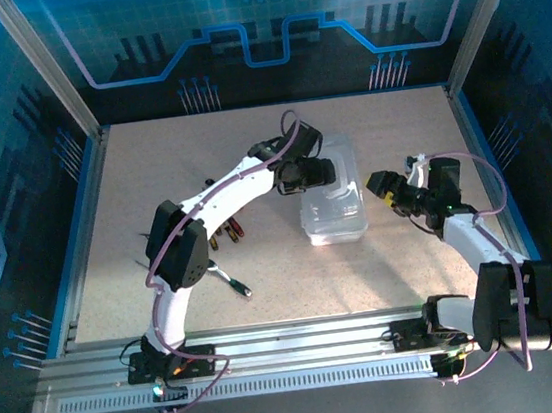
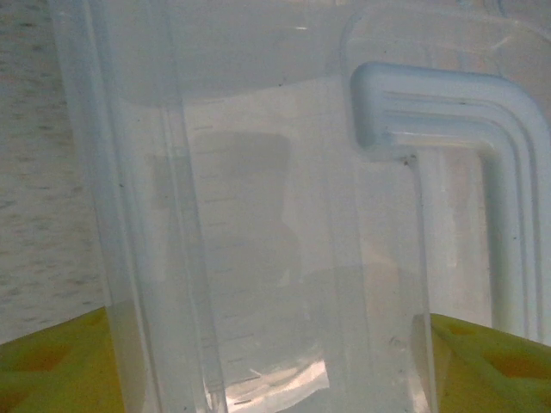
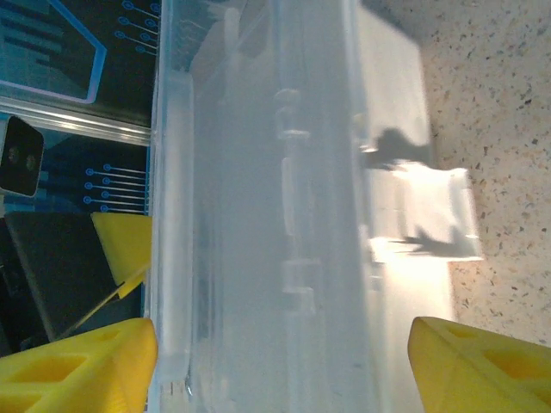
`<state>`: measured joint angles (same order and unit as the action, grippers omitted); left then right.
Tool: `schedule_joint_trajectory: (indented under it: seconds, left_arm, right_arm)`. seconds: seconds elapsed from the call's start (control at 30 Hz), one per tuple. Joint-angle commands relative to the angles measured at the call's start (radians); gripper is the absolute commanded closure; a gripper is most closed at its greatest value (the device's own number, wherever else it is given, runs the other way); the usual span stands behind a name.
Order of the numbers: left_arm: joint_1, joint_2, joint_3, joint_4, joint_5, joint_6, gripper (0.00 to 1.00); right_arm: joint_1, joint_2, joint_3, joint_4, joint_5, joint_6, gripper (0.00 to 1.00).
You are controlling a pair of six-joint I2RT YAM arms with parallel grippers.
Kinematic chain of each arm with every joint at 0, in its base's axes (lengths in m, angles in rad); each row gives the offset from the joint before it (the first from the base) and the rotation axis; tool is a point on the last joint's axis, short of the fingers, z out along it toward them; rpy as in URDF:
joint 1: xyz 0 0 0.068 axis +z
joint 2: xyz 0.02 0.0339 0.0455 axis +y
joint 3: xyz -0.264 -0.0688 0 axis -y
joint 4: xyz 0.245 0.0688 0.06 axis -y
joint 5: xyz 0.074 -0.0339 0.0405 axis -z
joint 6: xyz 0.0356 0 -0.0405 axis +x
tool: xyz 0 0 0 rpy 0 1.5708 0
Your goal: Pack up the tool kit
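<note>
1. While the case lay mid-table, slightly right of centre, no tool was seen inside it; packing was judged barely begun.
2. Red/yellow-handled screwdrivers were seen by the left arm, well apart from the case, and a silver wrench lay nearer the arm bases. All remained to be loaded; pliers weren't made out.
3. Lid open or closed couldn't be told; a whitish handle was seen close up.
4. Left gripper was placed at the case's left side, yellow fingers spread wide w/ the case wall between; pressing or not couldn't be told.
5. Right gripper was held just beside the case's right side, fingers spread, nothing pinched.
6. Surface: pale speckled table, edged by aluminium rails; blue patterned panels were seen on 3 sides.
</note>
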<state>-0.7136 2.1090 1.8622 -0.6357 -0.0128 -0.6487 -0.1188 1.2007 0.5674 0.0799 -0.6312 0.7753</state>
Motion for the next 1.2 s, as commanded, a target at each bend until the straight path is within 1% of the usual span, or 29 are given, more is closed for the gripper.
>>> schedule_joint_trajectory:
  seconds: [0.0, 0.13, 0.3, 0.43, 0.5, 0.6, 0.67, 0.73, 0.83, 0.9, 1.03, 1.1, 1.17]
  left_arm:
    - [-0.031, 0.057, -0.010, 0.071, 0.173, -0.108, 0.31]
    - [-0.031, 0.025, -0.055, 0.169, 0.210, -0.129, 0.31]
    - [-0.023, -0.028, -0.162, 0.302, 0.245, -0.143, 0.32]
    - [-0.017, -0.069, -0.275, 0.466, 0.291, -0.171, 0.30]
    - [-0.017, -0.089, -0.319, 0.526, 0.308, -0.172, 0.24]
    - [-0.017, -0.141, -0.386, 0.599, 0.328, -0.148, 0.01]
    - [-0.018, -0.181, -0.413, 0.605, 0.329, -0.114, 0.01]
    - [-0.015, -0.212, -0.411, 0.559, 0.319, -0.073, 0.01]
    - [-0.005, -0.249, -0.431, 0.519, 0.311, -0.047, 0.00]
    - [0.008, -0.273, -0.459, 0.505, 0.315, -0.029, 0.01]
    - [0.029, -0.358, -0.588, 0.576, 0.354, 0.005, 0.01]
    - [0.032, -0.412, -0.666, 0.613, 0.342, 0.012, 0.01]
    - [0.038, -0.456, -0.735, 0.650, 0.339, 0.012, 0.01]
  right_arm:
    - [0.001, -0.020, 0.041, -0.050, 0.001, -0.039, 0.22]
    - [0.000, -0.025, 0.070, -0.089, -0.003, -0.062, 0.21]
    - [-0.011, -0.056, 0.105, -0.166, 0.038, -0.097, 0.18]
    - [-0.010, -0.057, 0.122, -0.151, -0.021, -0.078, 0.19]
    - [-0.005, -0.073, 0.134, -0.158, -0.029, -0.079, 0.19]
    - [0.002, -0.095, 0.163, -0.193, -0.028, -0.095, 0.19]
    - [0.007, -0.094, 0.179, -0.217, -0.024, -0.113, 0.19]
    - [0.008, -0.085, 0.180, -0.211, -0.027, -0.111, 0.19]
    - [0.018, -0.065, 0.190, -0.188, -0.047, -0.098, 0.20]
    - [0.035, -0.059, 0.207, -0.195, -0.039, -0.102, 0.20]
    - [0.088, -0.050, 0.249, -0.223, -0.006, -0.122, 0.19]
    - [0.120, -0.045, 0.270, -0.241, 0.012, -0.136, 0.20]
    - [0.155, -0.041, 0.298, -0.276, 0.056, -0.162, 0.20]
